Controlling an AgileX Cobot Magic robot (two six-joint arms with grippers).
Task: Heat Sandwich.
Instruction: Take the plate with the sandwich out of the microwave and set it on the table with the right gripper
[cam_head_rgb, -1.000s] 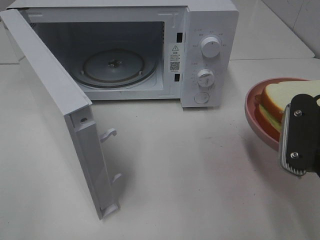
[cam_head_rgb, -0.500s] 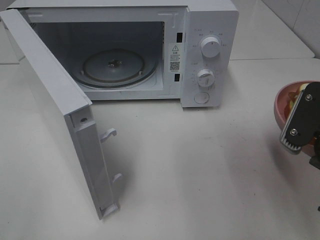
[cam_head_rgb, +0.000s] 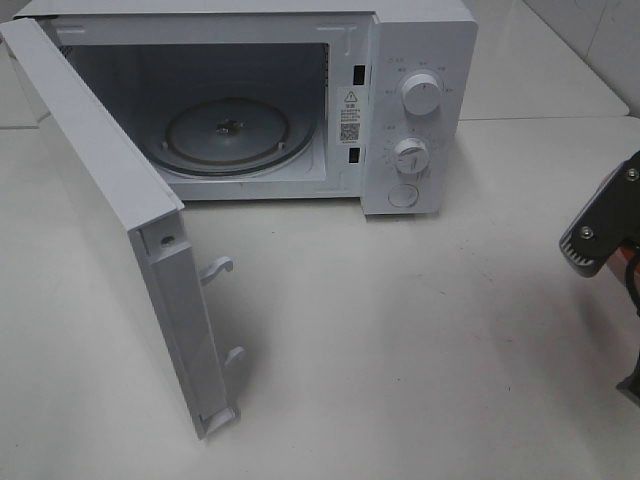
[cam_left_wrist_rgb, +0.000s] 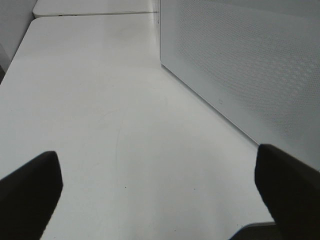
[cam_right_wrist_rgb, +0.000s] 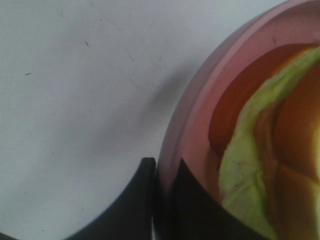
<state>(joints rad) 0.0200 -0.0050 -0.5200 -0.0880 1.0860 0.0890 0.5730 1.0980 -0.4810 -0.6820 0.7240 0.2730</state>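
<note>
Open oven mouth, door jutting forward on the left.

The white box-shaped microwave oven (cam_head_rgb: 300, 100) stands at the back of the white desk (cam_head_rgb: 400, 350), its cavity open and holding only the round glass turntable (cam_head_rgb: 225, 135). Its white hinged door (cam_head_rgb: 120, 230) swings out toward the front, walling off the left side of the approach, with two latch hooks on its edge. The desk in front of the cavity and the control panel lies bare across to the right end effector (cam_head_rgb: 600, 235) at the right edge.
</note>
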